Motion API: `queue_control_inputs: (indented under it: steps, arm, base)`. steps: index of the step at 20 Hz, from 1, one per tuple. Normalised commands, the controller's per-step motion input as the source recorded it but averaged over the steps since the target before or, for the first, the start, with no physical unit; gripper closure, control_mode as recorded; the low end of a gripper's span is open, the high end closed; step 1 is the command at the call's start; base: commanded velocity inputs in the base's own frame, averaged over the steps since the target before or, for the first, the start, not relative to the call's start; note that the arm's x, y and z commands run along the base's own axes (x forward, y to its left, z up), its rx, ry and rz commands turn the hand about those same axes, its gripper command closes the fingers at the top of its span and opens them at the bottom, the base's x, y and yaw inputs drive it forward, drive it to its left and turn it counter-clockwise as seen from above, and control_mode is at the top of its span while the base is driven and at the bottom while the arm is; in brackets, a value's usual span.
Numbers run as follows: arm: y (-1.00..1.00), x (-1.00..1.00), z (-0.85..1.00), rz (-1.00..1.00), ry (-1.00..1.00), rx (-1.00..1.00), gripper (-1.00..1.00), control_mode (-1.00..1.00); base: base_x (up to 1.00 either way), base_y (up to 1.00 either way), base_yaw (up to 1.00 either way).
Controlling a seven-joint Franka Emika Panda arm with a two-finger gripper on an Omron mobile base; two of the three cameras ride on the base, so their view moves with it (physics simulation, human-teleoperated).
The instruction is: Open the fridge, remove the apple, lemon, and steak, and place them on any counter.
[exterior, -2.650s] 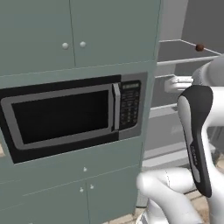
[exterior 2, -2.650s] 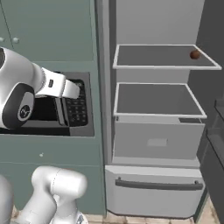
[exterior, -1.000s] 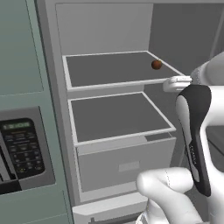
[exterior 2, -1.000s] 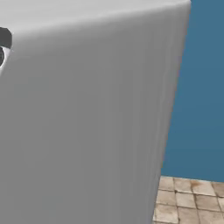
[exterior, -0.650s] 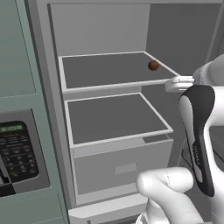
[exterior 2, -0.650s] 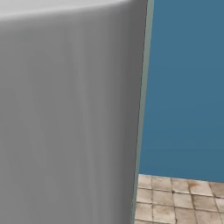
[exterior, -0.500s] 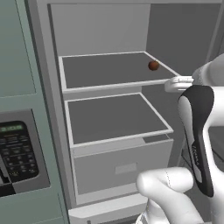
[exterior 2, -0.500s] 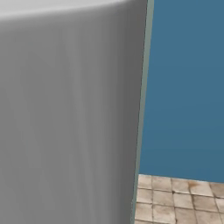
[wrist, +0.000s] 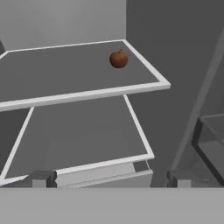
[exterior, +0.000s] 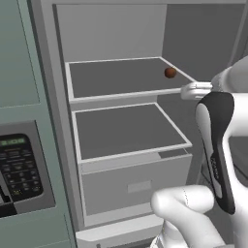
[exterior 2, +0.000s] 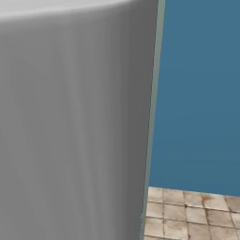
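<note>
microwave panel [exterior: 17,167] now at far left of left base view, pushed to frame edge as whole picture slides, so base drives, things stay put. fridge [exterior: 121,46] interior now fills view, door open. upper shelf [exterior: 116,77] carries apple [exterior: 170,72] near right rear corner; lower shelf [exterior: 128,131] bare, drawer [exterior: 138,186] beneath shut. lemon and steak not seen. gripper [wrist: 109,178] jaws fully apart, holding nothing, facing shelves short of apple. judgement: approach about finished, reach for apple comes next.
</note>
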Motion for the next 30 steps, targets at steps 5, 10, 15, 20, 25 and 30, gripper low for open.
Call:
queue_control_inputs:
  steps: [5, 10, 15, 20, 25, 30]
  arm:
    - [0.00, 0.37, 0.04, -0.03, 0.00, 0.01, -1.00, -1.00]
    - [0.00, 0.32, 0.03, -0.05, -0.01, 0.00, -1.00, -1.00]
    - [0.00, 0.61, 0.00, -0.06, 0.00, 0.00, -1.00, -1.00]
    - [0.00, 0.64, 0.14, -0.06, 0.00, 0.00, -1.00, -1.00]
    - [0.00, 0.65, 0.10, -0.05, 0.02, 0.01, -1.00, -1.00]
    - [-0.06, 0.82, 0.01, -0.01, 0.22, 0.01, -1.00, -1.00]
  base:
    - [0.00, 0.00, 0.00]
    - [0.00, 0.00, 0.00]
    - [0.00, 0.00, 0.00]
    - [0.00, 0.00, 0.00]
    - [0.00, 0.00, 0.00]
    - [0.00, 0.00, 0.00]
